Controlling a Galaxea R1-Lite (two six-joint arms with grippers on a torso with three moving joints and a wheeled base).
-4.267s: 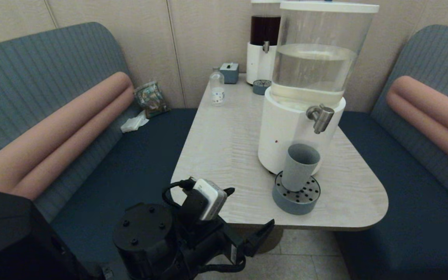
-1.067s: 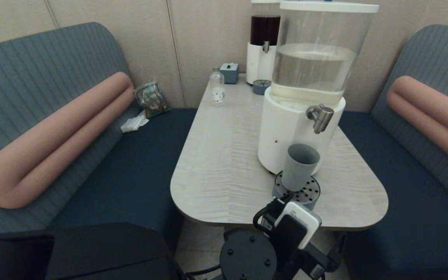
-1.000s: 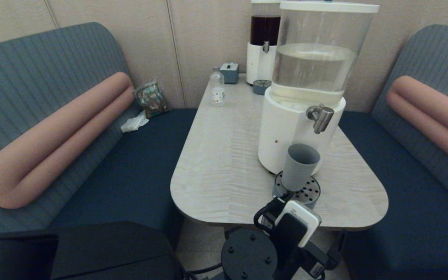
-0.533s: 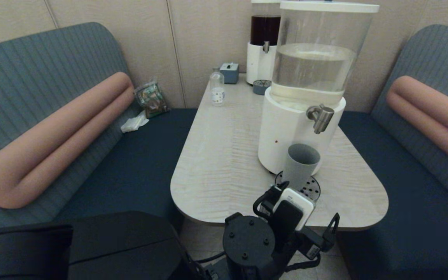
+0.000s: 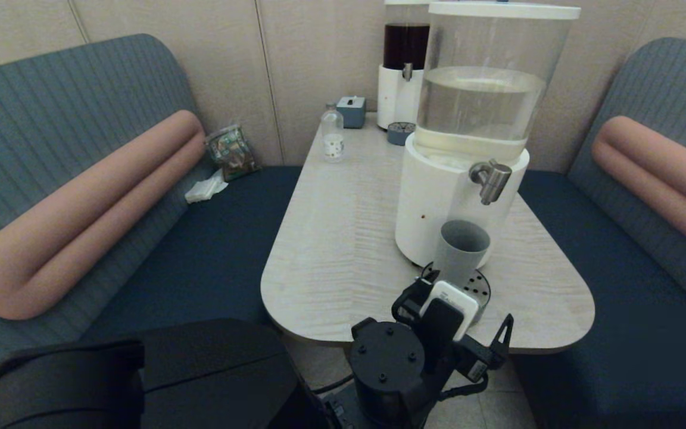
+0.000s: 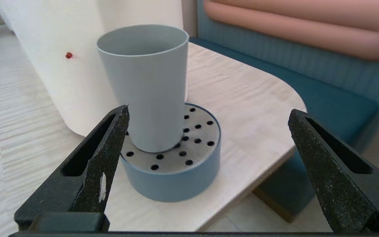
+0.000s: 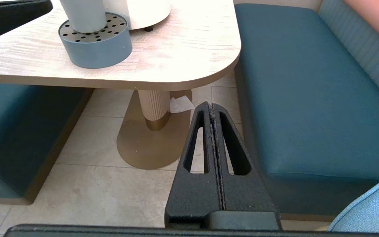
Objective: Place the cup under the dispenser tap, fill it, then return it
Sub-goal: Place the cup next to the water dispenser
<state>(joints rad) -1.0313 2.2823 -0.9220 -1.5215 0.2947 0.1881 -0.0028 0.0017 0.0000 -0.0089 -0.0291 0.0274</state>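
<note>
Grey-blue cup (image 5: 460, 245) upright on the round drip tray (image 5: 477, 293), set toward the tray's back edge, close against the white base of the dispenser (image 5: 438, 202) and roughly below the dispenser tap (image 5: 489, 179) — steel spout bent downward, no stream visible from it. Inside of the cup seen only as plain grey in the left wrist view (image 6: 143, 82); whether any liquid in it, cannot tell. Left gripper (image 6: 209, 113) at the near edge of the table (image 5: 331, 250), just in front of the tray, fingers (image 6: 110, 138) spread wide and holding nothing — one fingertip just beside the cup's lower wall, the other well off to the far side, neither touching. Seen from the head camera, left gripper's body (image 5: 447, 322) low at the table's edge, covering part of the tray. Right gripper (image 7: 212, 106) parked below table height over the tiled floor beside the blue seat (image 7: 308, 82), fingers pressed together, empty. Crumpled tissue (image 7: 180, 104) on the floor by the table's pedestal.
</note>
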